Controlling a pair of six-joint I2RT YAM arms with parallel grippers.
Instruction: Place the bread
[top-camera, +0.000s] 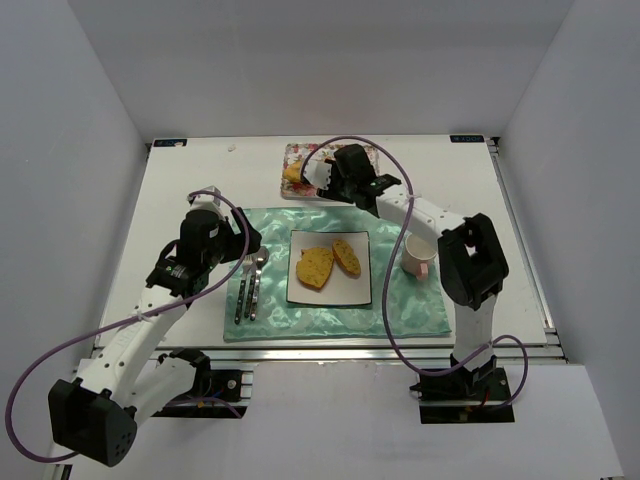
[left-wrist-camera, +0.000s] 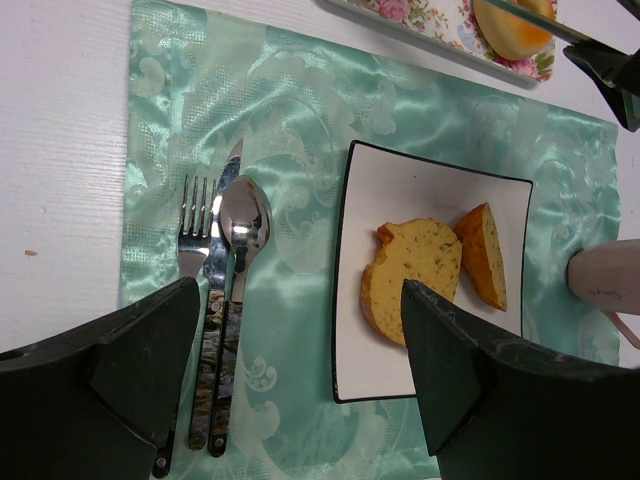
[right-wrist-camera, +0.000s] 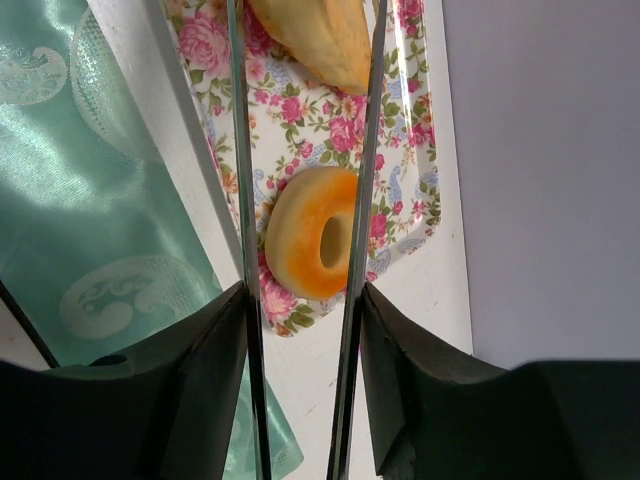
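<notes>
We are judging the step in hand to be taking the third slice of bread (right-wrist-camera: 310, 40) off the floral tray (right-wrist-camera: 400, 130). It is lying flat between the far ends of the long clear fingers (right-wrist-camera: 243, 150) of the right hand (top-camera: 308, 172), which are standing apart on either side of it. We cannot tell whether they are already pressing on its crust. To do this well, the fingers should be closing on the slice's long edges alone and staying off the orange ring-shaped piece (right-wrist-camera: 290, 250). That piece is sitting on the same tray, also between the fingers but nearer the wrist. Lifting straight up before swinging away would be sparing the ring a nudge. The white square plate (left-wrist-camera: 400, 180) is lying ahead of the left hand (left-wrist-camera: 298, 300), which is hovering spread and empty above the green placemat (left-wrist-camera: 300, 100). The plate is already holding two slices (left-wrist-camera: 415, 270), just beside each other, and is showing bare white at the end farther from that hand, where we think the third could be going.
</notes>
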